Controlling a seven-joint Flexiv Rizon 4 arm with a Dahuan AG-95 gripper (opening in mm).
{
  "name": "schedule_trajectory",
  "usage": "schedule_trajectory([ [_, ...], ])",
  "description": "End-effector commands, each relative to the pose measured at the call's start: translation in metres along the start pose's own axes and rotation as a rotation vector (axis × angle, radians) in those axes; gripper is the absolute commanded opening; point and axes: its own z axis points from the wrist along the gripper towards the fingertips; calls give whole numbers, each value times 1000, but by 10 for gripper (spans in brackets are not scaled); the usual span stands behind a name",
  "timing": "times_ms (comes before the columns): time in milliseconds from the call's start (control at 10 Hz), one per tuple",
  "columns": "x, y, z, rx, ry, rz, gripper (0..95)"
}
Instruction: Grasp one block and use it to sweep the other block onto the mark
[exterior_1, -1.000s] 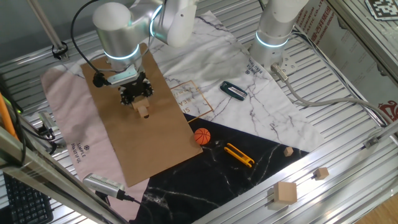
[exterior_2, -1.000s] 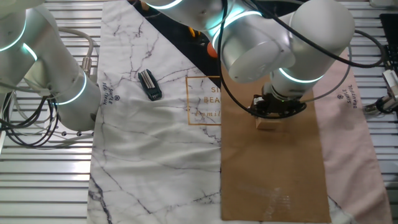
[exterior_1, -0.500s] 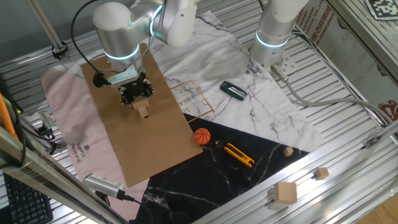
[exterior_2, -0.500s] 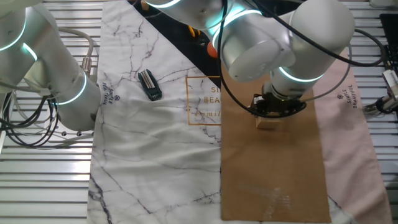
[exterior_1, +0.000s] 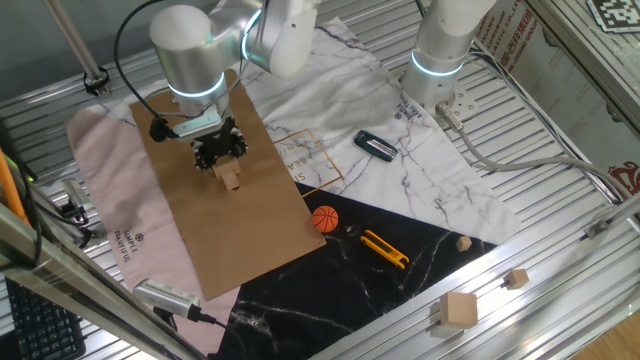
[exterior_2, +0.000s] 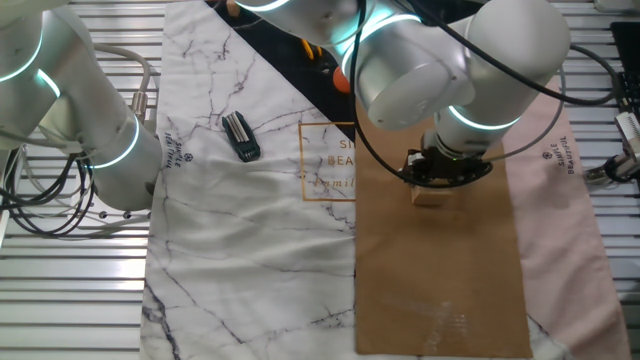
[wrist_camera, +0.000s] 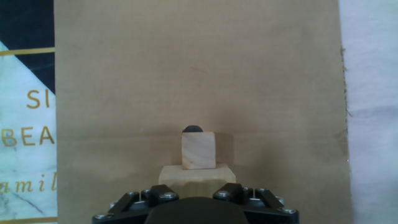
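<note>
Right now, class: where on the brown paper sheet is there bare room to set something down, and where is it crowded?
The brown paper sheet is bare on its near half, between the marble cloth and pink cloth. It is crowded under the gripper: its jaws hold the larger block, the small cube touches it, and the black dot shows just beyond.

White arm; teal-lit joint rings

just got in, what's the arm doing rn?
The Flexiv arm's pincer holds the larger tan wooden block low over the brown paper sheet. In the hand view, the tiny tan wooden cube sits directly ahead of that block, seemingly touching it. The small black round dot peeks out just past the cube's far edge, so the sweep looks nearly finished, though the cube isn't clearly covering the dot yet.
</note>
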Motion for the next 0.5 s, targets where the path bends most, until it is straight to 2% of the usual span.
schedule_trajectory([
  [100, -1, -1, 0, -1, -1, 1, 0],
  [500, -3, -1, -1, -2, -2, 2, 0],
])
